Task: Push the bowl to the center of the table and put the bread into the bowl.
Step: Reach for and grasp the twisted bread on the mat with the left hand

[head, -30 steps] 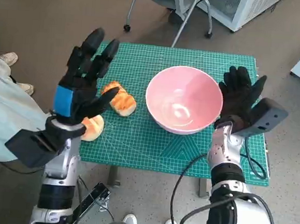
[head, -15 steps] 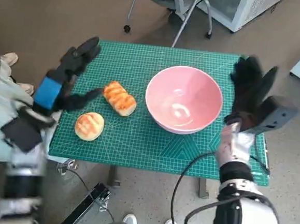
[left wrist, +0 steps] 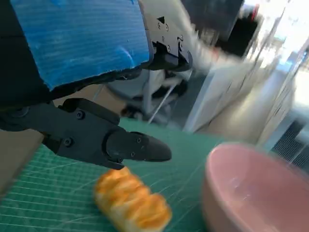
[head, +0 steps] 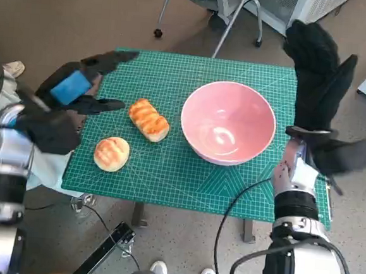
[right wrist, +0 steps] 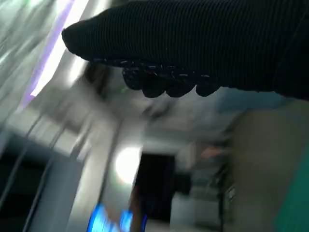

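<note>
While both hands are being held up empty, the pink bowl (head: 228,123) is sitting right of centre on the green mat (head: 167,174).

With fingers spread, the left hand (head: 79,91) is being held over the mat's left edge; the right hand (head: 318,74) is being raised open beside the bowl; the long bread (head: 149,119) is lying just left of the bowl; the round bread (head: 112,153) is lying nearer the front-left corner.
</note>
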You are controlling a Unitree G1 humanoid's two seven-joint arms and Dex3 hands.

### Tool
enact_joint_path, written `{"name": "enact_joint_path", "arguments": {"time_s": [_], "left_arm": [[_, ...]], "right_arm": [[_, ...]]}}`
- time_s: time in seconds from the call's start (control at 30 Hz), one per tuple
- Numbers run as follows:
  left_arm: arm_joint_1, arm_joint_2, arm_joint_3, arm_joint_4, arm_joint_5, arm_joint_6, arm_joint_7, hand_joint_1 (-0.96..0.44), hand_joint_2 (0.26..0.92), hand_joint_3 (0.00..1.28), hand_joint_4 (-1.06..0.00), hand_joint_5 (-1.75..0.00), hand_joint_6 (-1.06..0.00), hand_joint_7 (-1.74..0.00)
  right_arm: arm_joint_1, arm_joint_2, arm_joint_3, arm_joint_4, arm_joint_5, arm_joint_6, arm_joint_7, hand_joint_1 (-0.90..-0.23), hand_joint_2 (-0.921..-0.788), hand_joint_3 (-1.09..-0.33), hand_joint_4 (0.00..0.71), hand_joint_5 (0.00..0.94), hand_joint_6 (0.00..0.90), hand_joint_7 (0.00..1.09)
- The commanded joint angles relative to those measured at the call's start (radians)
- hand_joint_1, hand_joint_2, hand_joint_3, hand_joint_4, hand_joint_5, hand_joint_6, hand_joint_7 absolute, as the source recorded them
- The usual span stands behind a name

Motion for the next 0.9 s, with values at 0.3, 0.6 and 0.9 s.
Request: {"name": "enact_joint_path", "arguments": {"time_s": [0.3, 0.6, 0.9], "left_arm": [[-0.181, -0.032, -0.193, 0.234, 0.207, -0.07, 0.075, -0.19, 0.832, 0.0, -0.33, 0.0, -0.39, -0.13], [-0.259, -0.103, -0.295, 0.336, 0.295, -0.015, 0.086, -0.17, 0.816, 0.0, -0.32, 0.0, -0.39, -0.09], [-0.292, -0.159, -0.399, 0.386, 0.384, 0.073, 0.104, -0.14, 0.808, 0.0, -0.3, 0.0, -0.38, -0.06]], "right_arm": [[0.136, -0.005, 0.096, -0.204, 0.014, -0.025, 0.075, -0.56, -0.921, -0.687, 0.363, 0.003, 0.041, 0.84], [0.168, 0.001, 0.123, -0.259, 0.035, -0.018, 0.066, -0.576, -0.921, -0.696, 0.361, 0.001, 0.024, 0.89], [0.176, -0.01, 0.12, -0.246, 0.04, -0.025, 0.061, -0.578, -0.921, -0.693, 0.362, 0.002, 0.021, 0.89]]}}
